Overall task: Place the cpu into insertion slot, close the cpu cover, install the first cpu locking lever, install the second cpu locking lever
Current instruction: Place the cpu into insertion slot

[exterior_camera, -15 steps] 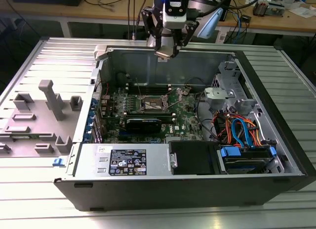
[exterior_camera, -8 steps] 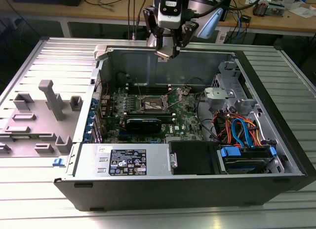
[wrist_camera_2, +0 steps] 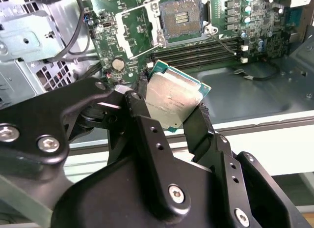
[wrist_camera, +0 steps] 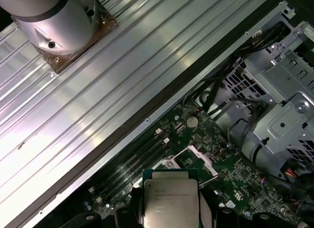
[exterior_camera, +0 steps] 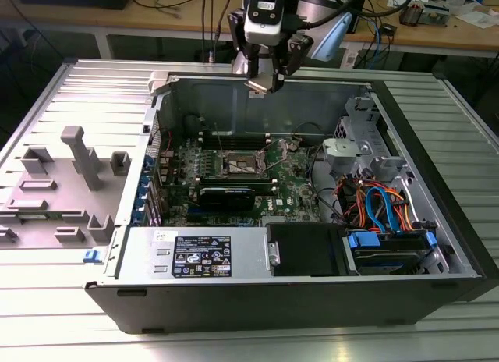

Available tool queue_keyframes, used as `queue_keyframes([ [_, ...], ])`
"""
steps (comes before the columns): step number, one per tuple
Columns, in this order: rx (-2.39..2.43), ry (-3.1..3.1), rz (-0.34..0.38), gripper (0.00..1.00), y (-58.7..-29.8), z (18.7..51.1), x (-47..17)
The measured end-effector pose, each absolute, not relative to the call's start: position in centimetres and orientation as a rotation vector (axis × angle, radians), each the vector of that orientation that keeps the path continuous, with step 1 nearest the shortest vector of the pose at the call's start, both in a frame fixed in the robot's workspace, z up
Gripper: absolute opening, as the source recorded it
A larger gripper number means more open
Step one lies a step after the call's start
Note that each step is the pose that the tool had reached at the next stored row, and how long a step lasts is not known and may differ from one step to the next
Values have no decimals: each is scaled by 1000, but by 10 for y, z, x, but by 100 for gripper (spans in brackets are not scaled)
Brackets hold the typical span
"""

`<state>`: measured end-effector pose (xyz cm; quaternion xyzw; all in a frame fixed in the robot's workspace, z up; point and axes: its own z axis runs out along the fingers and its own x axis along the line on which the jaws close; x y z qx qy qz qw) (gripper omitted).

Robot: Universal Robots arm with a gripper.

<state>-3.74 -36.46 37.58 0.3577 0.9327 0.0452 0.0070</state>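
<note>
Matte black claw [wrist_camera_2: 169, 111] clamped on flat, square, silver-topped cpu [wrist_camera_2: 169, 98], well apart from dark-framed insertion slot [wrist_camera_2: 180, 16].

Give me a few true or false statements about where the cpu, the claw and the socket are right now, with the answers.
1. The claw is shut on the cpu. True.
2. The cpu already sits in the insertion slot. False: the slot is empty, and the cpu is held up off the board.
3. The computer case lies open, with its green board exposed. True.
4. The claw is deep inside the case, touching the board. False: in the exterior view it hangs above the case, clear of the board.
</note>
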Motion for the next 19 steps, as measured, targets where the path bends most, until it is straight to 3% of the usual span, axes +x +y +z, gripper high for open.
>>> queue_keyframes([
  [19, 1399, 2784, 138, 54, -365, 376, -37],
])
